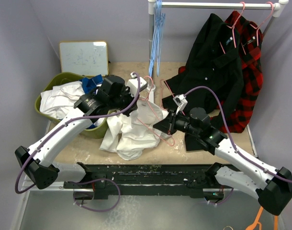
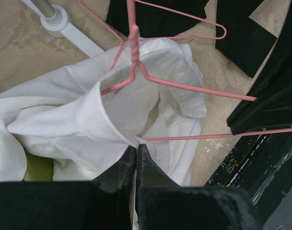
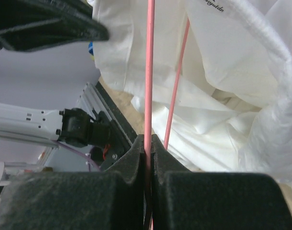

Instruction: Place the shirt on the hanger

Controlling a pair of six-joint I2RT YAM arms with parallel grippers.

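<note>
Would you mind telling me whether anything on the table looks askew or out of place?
Yes. The white shirt lies crumpled in a heap on the table, and the pink hanger sits crooked in it: one shoulder is inside the collar, the other sticks out over the fabric. Nothing looks damaged.

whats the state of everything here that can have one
large white button-up shirt, crumpled, collar pinched, not yet hung
thin pink wire hanger, one arm inside the collar, gripped
left hand, shut on the shirt collar
right hand, shut on the hanger wire
black shirt, hanging on the rail
red-and-black plaid shirt, hanging on the rail
</note>
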